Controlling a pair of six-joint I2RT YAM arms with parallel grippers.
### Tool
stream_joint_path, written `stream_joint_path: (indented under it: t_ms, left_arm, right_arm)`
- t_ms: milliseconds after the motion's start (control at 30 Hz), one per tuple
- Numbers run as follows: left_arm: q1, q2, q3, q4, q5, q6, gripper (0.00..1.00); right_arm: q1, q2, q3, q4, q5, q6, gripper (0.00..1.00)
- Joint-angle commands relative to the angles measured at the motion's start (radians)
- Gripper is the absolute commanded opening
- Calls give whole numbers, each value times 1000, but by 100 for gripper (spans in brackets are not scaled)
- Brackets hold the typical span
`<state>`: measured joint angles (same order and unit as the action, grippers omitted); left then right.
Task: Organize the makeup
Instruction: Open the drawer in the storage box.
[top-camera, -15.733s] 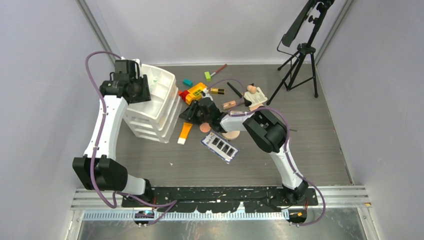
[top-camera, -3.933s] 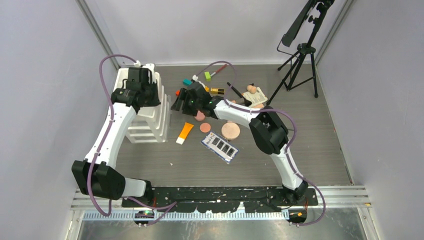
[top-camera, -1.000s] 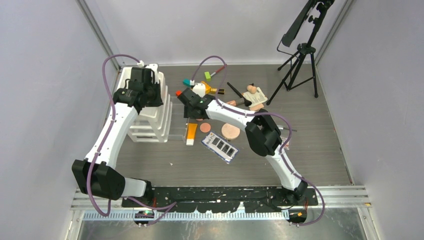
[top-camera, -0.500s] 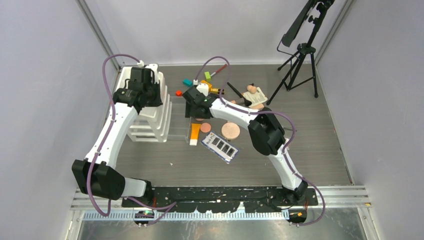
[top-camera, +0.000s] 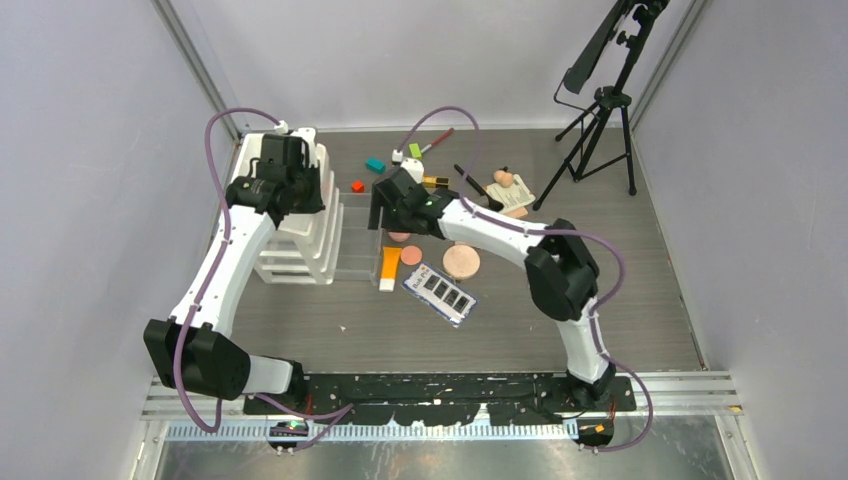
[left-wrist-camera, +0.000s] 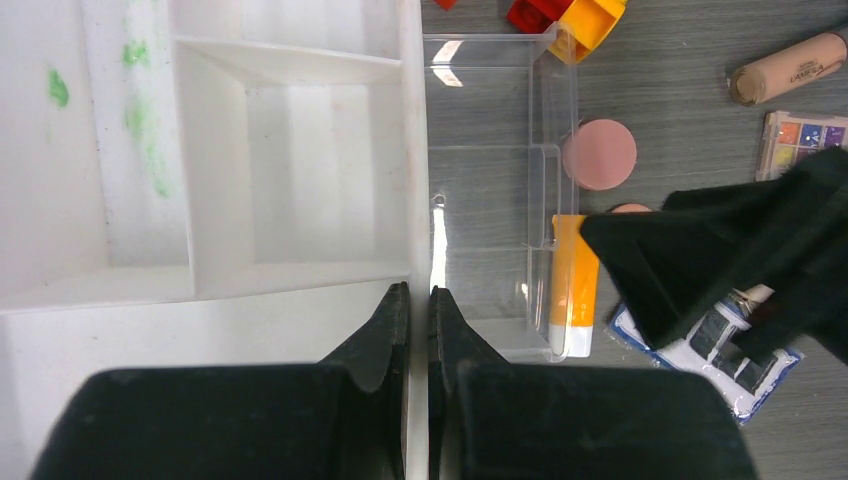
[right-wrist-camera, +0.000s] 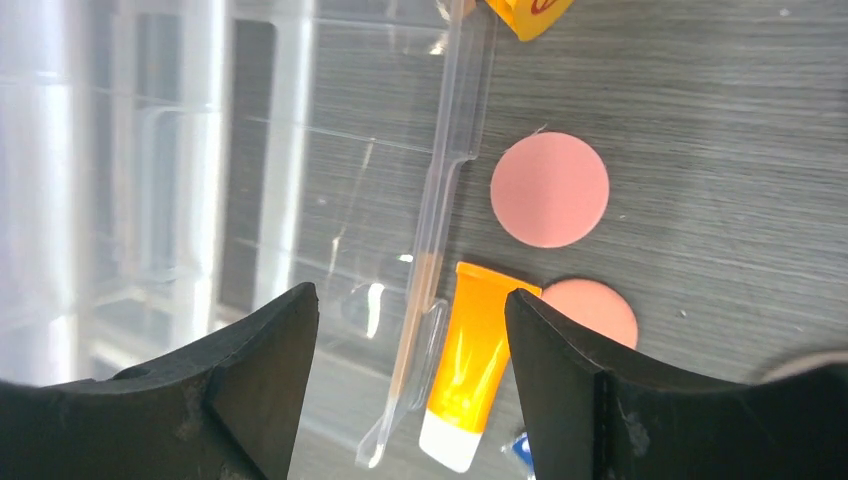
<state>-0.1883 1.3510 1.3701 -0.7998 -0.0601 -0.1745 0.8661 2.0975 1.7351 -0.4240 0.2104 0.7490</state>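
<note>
Top external view, listed by size.

1. Organizer (top-camera: 300, 225), white, left of centre. The left gripper (left-wrist-camera: 418, 320) is pinched tight on its right wall, the thin rim between the fingers.
2. Tray (top-camera: 358, 240), clear, butted against the organizer's right side.
3. Right gripper (right-wrist-camera: 410, 300), above the tray's right edge. Its jaws are spread wide and hold nothing.
4. Card of bobby pins, lower right of the tray.
5. Peach compact (top-camera: 461, 261), right of centre.
6. Tube (top-camera: 388, 267), orange, lengthwise along the tray's right wall, white cap toward the bottom of the frame. It seems to lie outside the wall, but this is not certain.
7. Pink compact (right-wrist-camera: 549, 189), just above the tube.

Risk: a straight descent could put the left finger on or across the tray wall. Closing would then pinch the wall along with the tube, or shove the tray. The tube is smooth and tapered, so a grip near the flat end may squeeze it out.

Position, right wrist view: the tube lies below and between the fingers, nearer the right one. Its flat end is close under the right finger's tip and nothing touches it.
</note>
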Motion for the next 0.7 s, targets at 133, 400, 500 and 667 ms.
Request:
stream_joint_path:
  t_ms: [133, 400, 500, 667]
  left_arm:
    - [9, -25, 24, 44, -27, 13, 10]
    - [8, -52, 63, 40, -21, 11, 34]
    - [9, -64, 90, 42, -2, 4, 36]
    - [9, -85, 111, 44, 6, -4, 42]
  right_arm:
    - [-65, -309, -233, 135, 14, -26, 74]
    - [-133, -477, -396, 47, 59, -114, 73]
    - [-160, -521, -459, 42, 61, -121, 73]
    - [-179, -565, -544, 33, 70, -132, 73]
